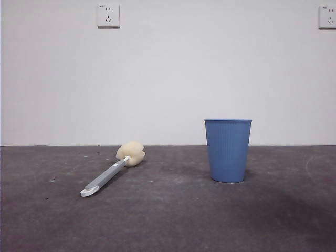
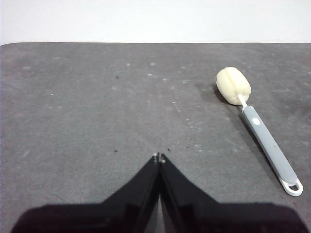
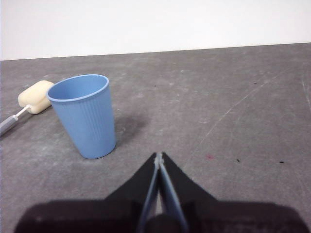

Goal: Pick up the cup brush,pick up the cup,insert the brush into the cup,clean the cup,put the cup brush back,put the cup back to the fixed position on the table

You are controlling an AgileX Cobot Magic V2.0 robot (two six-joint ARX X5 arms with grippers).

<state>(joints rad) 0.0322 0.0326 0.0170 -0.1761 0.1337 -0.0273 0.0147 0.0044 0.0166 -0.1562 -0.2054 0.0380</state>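
The cup brush [image 1: 111,173] lies flat on the table [image 1: 168,220], left of centre, its cream sponge head away from the camera and its white tip nearer. It also shows in the left wrist view [image 2: 257,126] and partly in the right wrist view [image 3: 29,99]. The blue ribbed cup [image 1: 228,150] stands upright and empty, right of centre; it also shows in the right wrist view [image 3: 85,115]. My left gripper [image 2: 158,158] is shut and empty, apart from the brush. My right gripper [image 3: 159,156] is shut and empty, apart from the cup. Neither arm shows in the front view.
A white wall stands behind the table's far edge, with two sockets [image 1: 108,16] high up. Pale scuffs and specks mark the table surface [image 3: 233,111].
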